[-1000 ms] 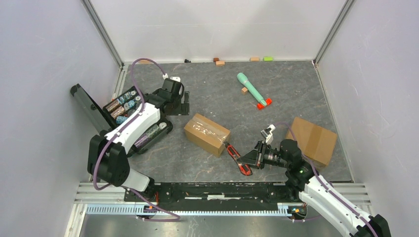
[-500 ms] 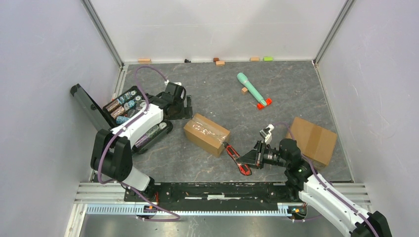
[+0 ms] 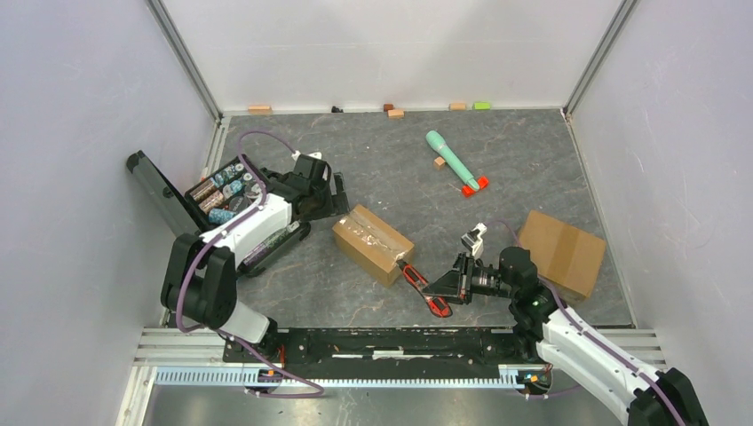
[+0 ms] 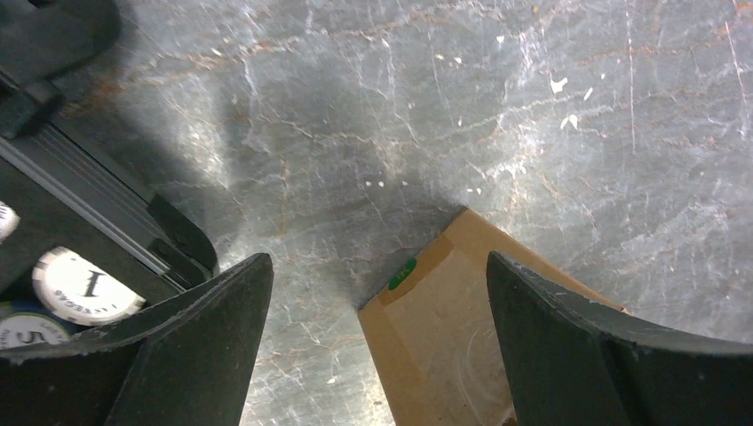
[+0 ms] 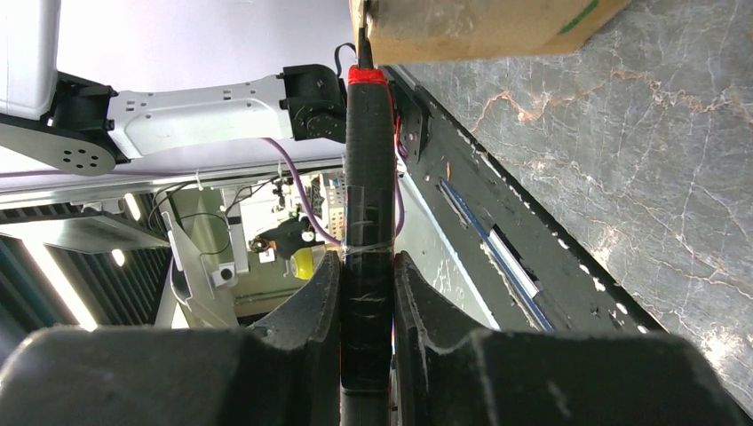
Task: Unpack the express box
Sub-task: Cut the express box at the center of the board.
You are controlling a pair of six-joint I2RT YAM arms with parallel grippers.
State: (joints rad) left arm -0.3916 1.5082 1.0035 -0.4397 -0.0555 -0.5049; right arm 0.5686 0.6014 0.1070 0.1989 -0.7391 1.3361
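Observation:
The express box (image 3: 373, 241) is a brown taped carton lying mid-table. My left gripper (image 3: 335, 195) hovers at its far left corner, open; in the left wrist view the box corner (image 4: 462, 319) with a green sticker lies between the spread fingers (image 4: 204, 337), untouched. My right gripper (image 3: 447, 286) is shut on a red and black utility knife (image 3: 417, 282). The knife (image 5: 366, 222) points at the box's near right edge (image 5: 471, 27), and its blade tip meets the carton there.
A second plain carton (image 3: 561, 251) lies at the right. A green tube with a red end (image 3: 453, 161) lies at the back. An open black case (image 3: 233, 209) of round chips sits at the left. Small blocks (image 3: 395, 112) line the back wall.
My left gripper has swung right and nearer, up to the box's far corner. The right arm has edged left with the knife toward the box.

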